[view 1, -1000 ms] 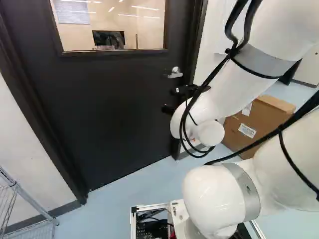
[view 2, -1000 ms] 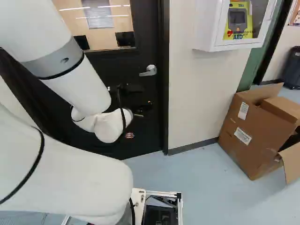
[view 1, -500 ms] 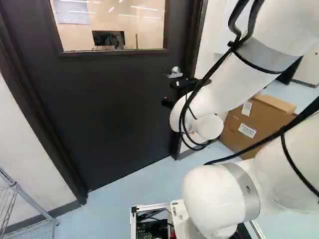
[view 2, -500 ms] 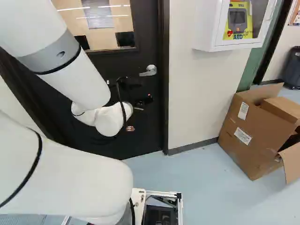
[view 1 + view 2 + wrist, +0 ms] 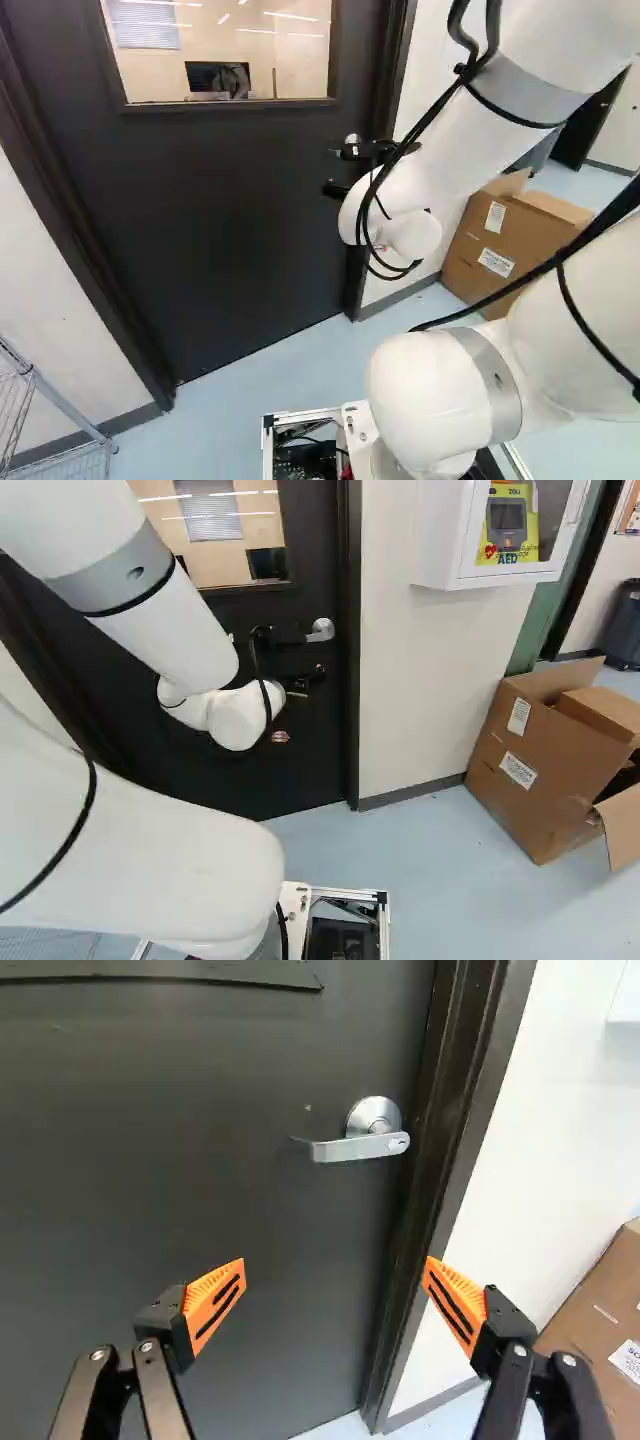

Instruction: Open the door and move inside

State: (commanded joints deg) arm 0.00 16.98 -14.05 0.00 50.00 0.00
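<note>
The claw (image 5: 336,170) is released: in the wrist view its 2 fingers stand wide apart, 1 orange pad (image 5: 215,1300) on each, with a gap between them. Taking straight ahead of the claw as 12 o'clock, the silver handle (image 5: 355,1148) lies at 12, beyond the fingertips and apart from both, roughly in line with the gap. The handle's lever is about level.

The dark door (image 5: 200,230) is shut in its frame (image 5: 455,1110), which runs past the handle at 1 o'clock from the claw. A cardboard box (image 5: 535,770) sits on the floor (image 5: 430,860), out past 1 finger toward 3 o'clock.

In the left base view, the white arm (image 5: 450,160) reaches in from 2 o'clock, and its upper finger partly covers the handle. The door's window (image 5: 255,50) is at 11 o'clock there, with a screen (image 5: 201,75) visible through it, and a wire rack (image 5: 45,395) stands at 8.

In the right base view, a white wall cabinet (image 5: 432,540) hangs between 1 and 2 o'clock, holding a yellow device (image 5: 507,525).
</note>
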